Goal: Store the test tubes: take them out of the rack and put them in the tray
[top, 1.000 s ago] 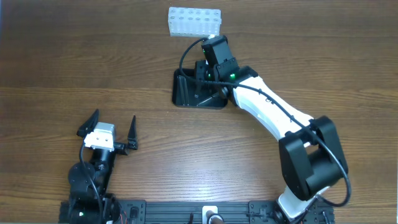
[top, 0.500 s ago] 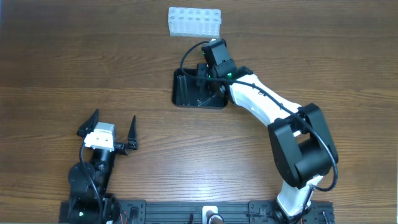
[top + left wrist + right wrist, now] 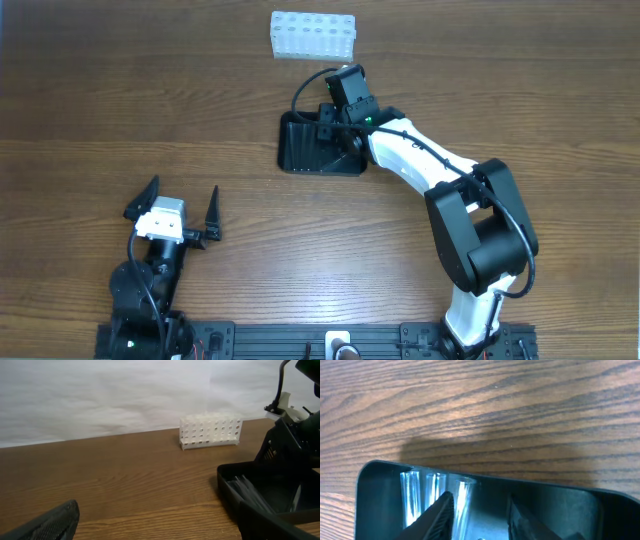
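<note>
Top view shows right gripper (image 3: 335, 128) settled deeper into black plastic tray (image 3: 292, 155), jaws apart beside clear glass test tubes (image 3: 434, 491); left gripper (image 3: 183, 188) waits spread; white plastic rack (image 3: 313, 35) looks empty.

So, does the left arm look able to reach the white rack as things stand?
Probably yes: bare table lies between the left gripper and the rack; the tray sits aside, though it is a long stretch.
</note>
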`<action>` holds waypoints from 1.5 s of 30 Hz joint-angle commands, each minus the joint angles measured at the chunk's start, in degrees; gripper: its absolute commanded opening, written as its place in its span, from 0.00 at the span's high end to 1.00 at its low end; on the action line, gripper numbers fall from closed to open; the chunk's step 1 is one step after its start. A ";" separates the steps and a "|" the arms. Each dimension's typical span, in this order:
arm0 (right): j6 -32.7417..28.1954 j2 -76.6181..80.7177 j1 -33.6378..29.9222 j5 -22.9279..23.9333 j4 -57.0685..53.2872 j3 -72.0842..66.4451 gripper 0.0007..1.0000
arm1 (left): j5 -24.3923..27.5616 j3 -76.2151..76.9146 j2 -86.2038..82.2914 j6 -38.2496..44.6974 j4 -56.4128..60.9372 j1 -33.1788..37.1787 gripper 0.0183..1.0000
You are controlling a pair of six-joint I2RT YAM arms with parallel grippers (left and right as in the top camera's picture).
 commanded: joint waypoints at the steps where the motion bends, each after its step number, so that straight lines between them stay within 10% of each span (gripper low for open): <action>1: -4.74 -7.28 -0.61 -0.09 0.20 1.53 0.52 | 0.57 -0.26 -0.24 0.59 -0.17 0.31 0.00; 19: -37.00 -68.76 -27.50 3.21 1.77 -21.29 0.01 | 0.57 -0.26 -0.24 0.59 -0.17 0.31 0.00; 23: -37.13 -85.09 -28.00 11.67 2.01 -36.06 0.01 | 0.57 -0.26 -0.24 0.59 -0.17 0.31 0.00; 45: -31.23 -110.03 -26.23 11.85 13.55 -71.91 0.01 | 0.57 -0.26 -0.24 0.59 -0.17 0.31 0.00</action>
